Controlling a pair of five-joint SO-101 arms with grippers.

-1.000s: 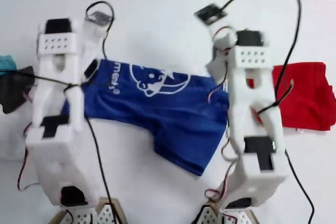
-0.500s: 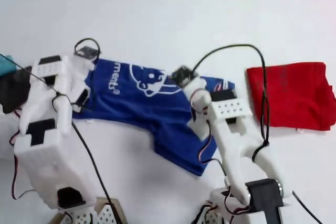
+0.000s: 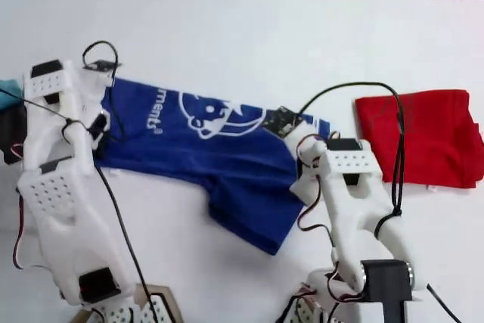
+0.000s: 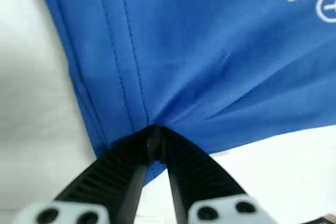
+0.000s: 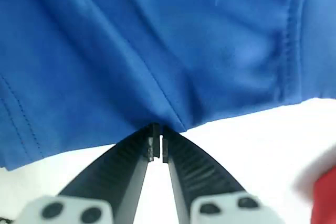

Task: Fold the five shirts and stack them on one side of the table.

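The blue shirt (image 3: 219, 149) lay across the middle of the white table (image 3: 227, 28), its white print facing up toward the far-left part and one portion trailing out toward the near edge. From the high view I could place it, but not judge either grip, since the arms' own bodies covered the spots where they met the cloth. The wrist cameras settled that. On the left wrist view, the left gripper (image 4: 155, 135) was clenched on the blue shirt, the black fingers (image 4: 121, 166) meeting at a stitched hem with creases fanning away from the tips. On the right wrist view, the right gripper (image 5: 156, 132) was likewise pinched onto the shirt's edge, cloth puckering out from the closed tips, bare table just beside it.

From above, the left arm (image 3: 60, 187) stood at the shirt's left end and the right arm (image 3: 355, 194) at its right end. A folded red shirt (image 3: 431, 138) sat on the right side of the table, near the blue one but apart from it; a red patch (image 5: 323, 198) of it showed at the corner of the right wrist view. A dark cloth (image 3: 9, 130) lay at the left edge.
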